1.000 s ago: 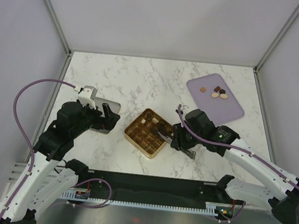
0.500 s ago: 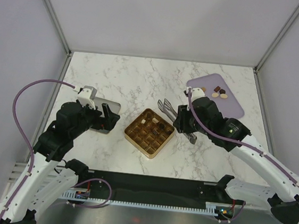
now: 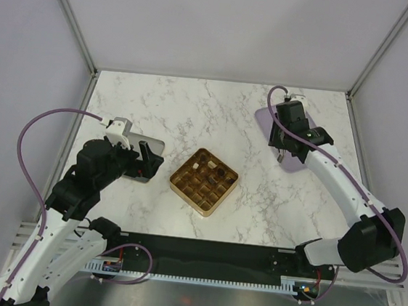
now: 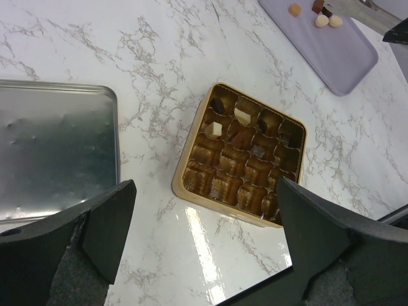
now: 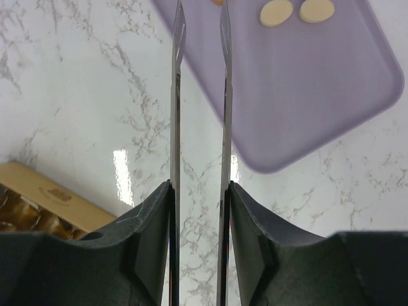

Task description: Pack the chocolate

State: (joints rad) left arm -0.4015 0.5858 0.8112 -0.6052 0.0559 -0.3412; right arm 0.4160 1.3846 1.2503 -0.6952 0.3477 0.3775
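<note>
The gold grid tray (image 3: pixel 185 193) sits mid-table and holds two cream chocolates (image 4: pixel 215 129) and dark ones (image 4: pixel 218 104). More chocolates lie on the purple tray (image 3: pixel 315 149): two cream ones (image 5: pixel 276 13), a tan one (image 4: pixel 294 9) and two dark ones (image 4: pixel 317 5). My right gripper (image 5: pixel 201 9) hovers over the purple tray's near-left edge. Its thin fingers (image 5: pixel 177 95) stand slightly apart with nothing between them. My left gripper (image 4: pixel 205 191) is wide open and empty, left of the gold tray. In the top view the right arm hides the loose chocolates.
A silver metal tin piece (image 4: pixel 57 146) lies under and left of my left gripper (image 3: pixel 149 158). The gold tray's corner shows in the right wrist view (image 5: pixel 38 191). White walls and an aluminium frame close in the marble table on three sides.
My right gripper has lifted off the gold tray and swung back and right to the purple tray. A dark piece stays in the gold tray. The left arm has not moved.
</note>
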